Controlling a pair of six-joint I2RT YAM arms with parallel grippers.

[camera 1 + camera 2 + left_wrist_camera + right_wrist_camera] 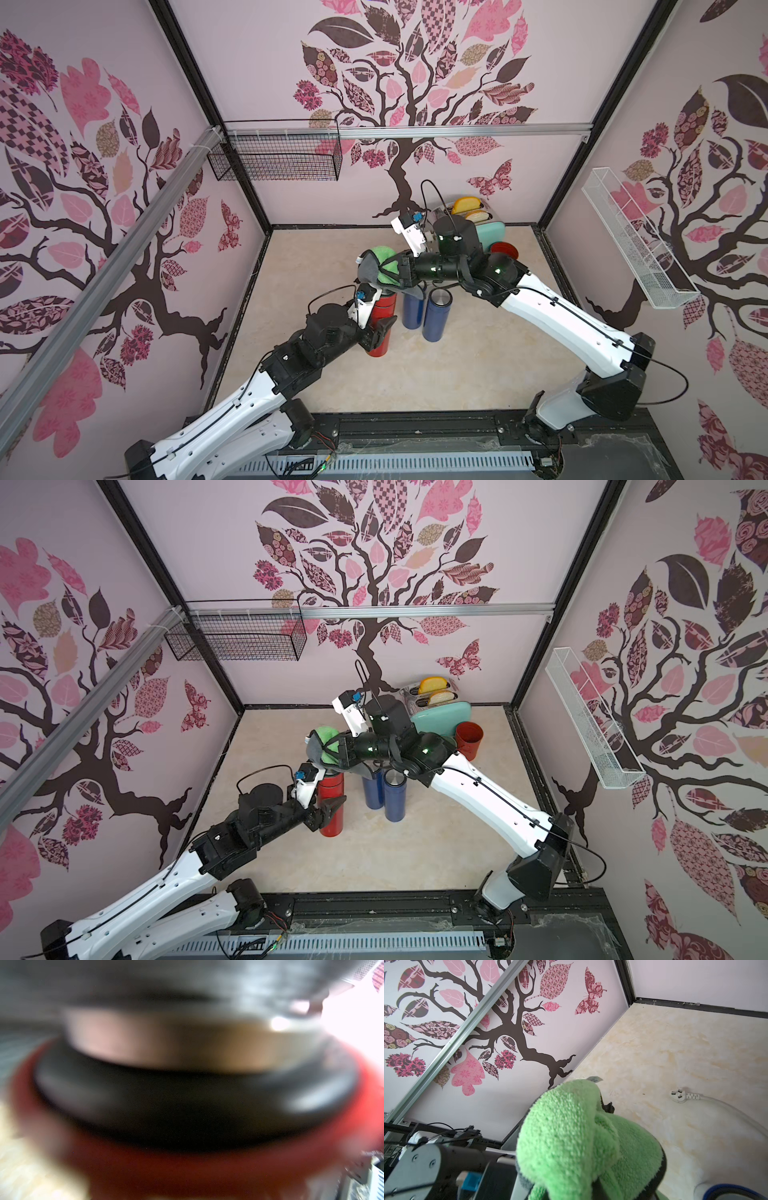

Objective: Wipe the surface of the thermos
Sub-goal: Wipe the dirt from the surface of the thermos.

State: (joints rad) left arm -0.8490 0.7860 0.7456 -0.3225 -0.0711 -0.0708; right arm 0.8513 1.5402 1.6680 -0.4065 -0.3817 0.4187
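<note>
A black wire basket point(274, 156) hung high at the back left. The left arm point(249, 399) reached in from the near left. The left jaws pinched the red thermos point(382, 307) around its body, one on each side. That thermos was held upright in the air above the middle of the tabletop point(395, 386). The left wrist view showed mostly a close blur of red, black and silver.

Just above the red thermos's top hung a green-and-grey cloth point(380, 254). It was bunched in the right jaws, which were pressed together on it. Whether the cloth touched the thermos could not be told.

Just right of the red thermos stood two blue thermoses point(436, 320), upright and side by side. The cloth's grey corner hid the top of the farther one. Behind them, by the back wall, sat a toaster point(490, 236) with bread in its slots. A red cup point(503, 250) stood beside it. The right arm point(552, 316) came in from the near right. A white wire basket point(636, 245) hung on the right wall.
</note>
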